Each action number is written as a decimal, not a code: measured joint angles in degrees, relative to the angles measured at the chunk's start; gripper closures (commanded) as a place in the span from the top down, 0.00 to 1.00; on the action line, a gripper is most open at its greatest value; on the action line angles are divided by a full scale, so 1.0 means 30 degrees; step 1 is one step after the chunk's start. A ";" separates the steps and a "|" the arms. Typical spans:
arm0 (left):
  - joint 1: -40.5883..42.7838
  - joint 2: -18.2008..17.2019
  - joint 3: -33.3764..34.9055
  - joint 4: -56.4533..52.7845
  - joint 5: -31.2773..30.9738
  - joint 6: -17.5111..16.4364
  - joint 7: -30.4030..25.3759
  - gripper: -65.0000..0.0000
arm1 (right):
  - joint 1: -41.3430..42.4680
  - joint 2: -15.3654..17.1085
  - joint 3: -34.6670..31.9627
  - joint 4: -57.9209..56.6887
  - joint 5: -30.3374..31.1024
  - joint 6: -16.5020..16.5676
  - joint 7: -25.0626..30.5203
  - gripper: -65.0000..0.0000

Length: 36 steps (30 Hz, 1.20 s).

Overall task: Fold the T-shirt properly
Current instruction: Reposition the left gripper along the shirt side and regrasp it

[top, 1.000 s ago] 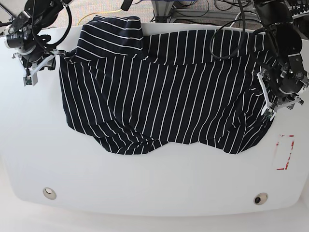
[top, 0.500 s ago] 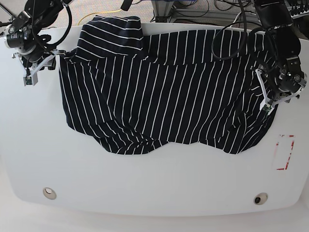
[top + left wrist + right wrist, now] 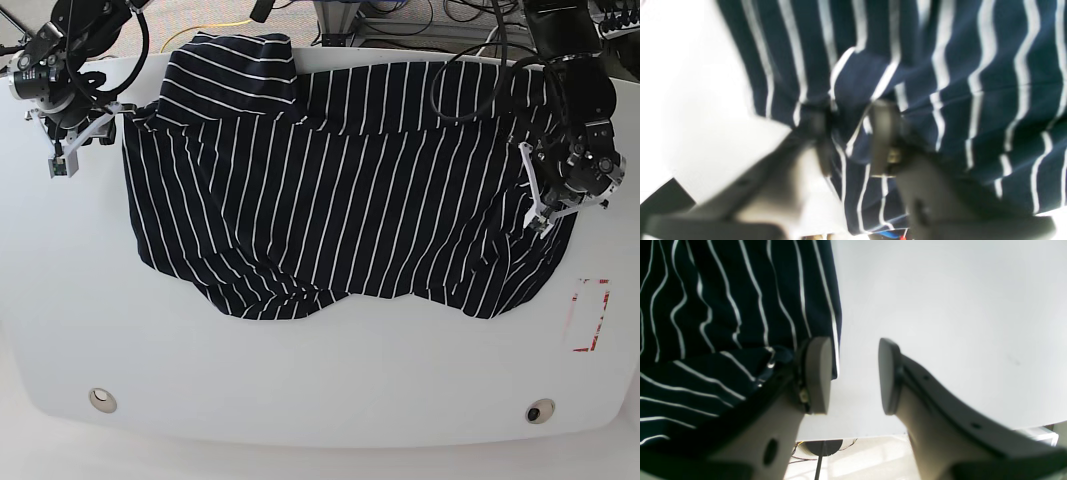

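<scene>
The T-shirt [image 3: 340, 190], dark navy with thin white stripes, lies spread across the far half of the white worktop [image 3: 300, 380], its upper part doubled over along the far edge and its near hem rumpled into soft ripples, so the folding looks begun but far from finished. On the shirt's side nearest it, the left gripper [image 3: 542, 205] is closing above the cloth; the left wrist view, though blurred, shows its two fingers [image 3: 882, 133] drawn close with a raised ridge of striped fabric below them, a move that appears meant to ready them to gather the edge for lifting. At the opposite side, the right gripper [image 3: 85, 135] waits at the shirt's corner with its fingers [image 3: 818, 373] parted and nothing between them: one is at the very border of the fabric, though whether it touches the cloth cannot be judged, the other over bare worktop, a stance that seems chosen to straddle the edge before closing. With neither side gripped yet, the likely next need is a hold on each so both edges can rise together. A red-outlined marker [image 3: 590, 315] lies on the worktop, just clear of the shirt's near corner.
</scene>
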 measured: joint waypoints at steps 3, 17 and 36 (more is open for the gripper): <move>0.0000 0.0036 0.0393 -0.0015 0.0051 0.0000 -0.0007 0.06 | 0.0000 0.0007 0.0022 0.0000 0.0007 0.0000 0.0000 0.35; 0.1027 -0.0015 -0.0401 0.2543 0.0095 0.0000 -0.0036 0.00 | 0.0000 -0.0029 0.0066 0.0000 -0.0007 0.0000 -0.0007 0.35; 0.3563 0.0000 -0.0393 0.4444 -0.0051 0.0000 0.0634 0.00 | 0.0044 -0.0022 0.0036 0.0000 0.0131 0.0000 -0.0117 0.47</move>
